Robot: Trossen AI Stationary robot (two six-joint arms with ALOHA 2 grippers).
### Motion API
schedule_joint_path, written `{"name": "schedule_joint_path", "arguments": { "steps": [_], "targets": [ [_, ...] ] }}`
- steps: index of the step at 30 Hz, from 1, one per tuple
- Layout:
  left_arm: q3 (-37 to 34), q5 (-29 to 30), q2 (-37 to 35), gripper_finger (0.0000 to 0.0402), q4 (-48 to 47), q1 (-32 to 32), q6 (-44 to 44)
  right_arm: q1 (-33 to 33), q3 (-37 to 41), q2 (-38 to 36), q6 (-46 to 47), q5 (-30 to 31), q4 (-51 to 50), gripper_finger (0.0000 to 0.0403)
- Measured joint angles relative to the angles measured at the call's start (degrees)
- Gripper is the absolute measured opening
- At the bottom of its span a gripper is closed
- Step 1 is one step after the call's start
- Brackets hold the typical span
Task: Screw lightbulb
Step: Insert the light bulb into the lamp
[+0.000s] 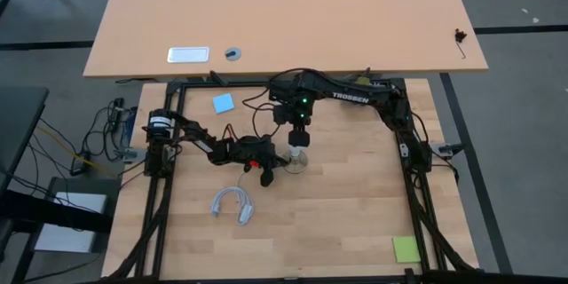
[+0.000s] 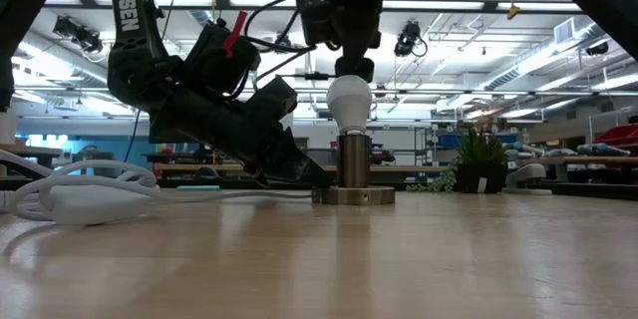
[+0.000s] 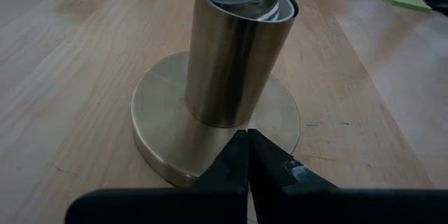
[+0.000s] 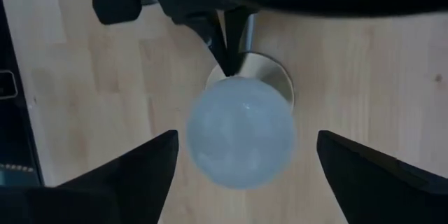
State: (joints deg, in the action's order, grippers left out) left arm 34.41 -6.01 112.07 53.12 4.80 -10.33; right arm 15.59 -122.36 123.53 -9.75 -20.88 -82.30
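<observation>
Near the table's middle, the lightbulb (image 2: 349,98) sits in its socket (image 2: 353,172), the right gripper (image 4: 241,157) released around it, the left gripper (image 3: 248,155) clenched against the socket's base.

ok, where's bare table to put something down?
Free: the wide stretch between the white cord and green sticky note. Crowded: centre, where the shut left gripper presses the socket base, the open right gripper above the lightbulb.

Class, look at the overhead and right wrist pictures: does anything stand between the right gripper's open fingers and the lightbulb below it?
Nothing visible does. The right gripper hangs open directly over the lightbulb, a finger on each side, with clear gaps. The left gripper, shut, presses its tips on the socket base lower down, off that path.
</observation>
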Motion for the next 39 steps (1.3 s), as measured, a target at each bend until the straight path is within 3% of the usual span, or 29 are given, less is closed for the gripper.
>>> {"name": "schedule_joint_path", "arguments": {
  "steps": [14,30,39],
  "targets": [
    [0.02,-0.13,0.0,0.0007,-0.02,0.0,0.0,-2.17,0.44,0.0,-0.68,2.65,1.35,0.0301],
    [0.02,-0.1,0.0,0.0007,-0.02,0.0,0.0,-2.47,0.45,0.02,3.6,4.28,1.55,0.0327],
    [0.02,-0.08,0.0,0.0007,-0.03,0.0,0.0,-2.75,6.41,0.14,1.8,4.78,3.18,0.0329]
  ]
}}
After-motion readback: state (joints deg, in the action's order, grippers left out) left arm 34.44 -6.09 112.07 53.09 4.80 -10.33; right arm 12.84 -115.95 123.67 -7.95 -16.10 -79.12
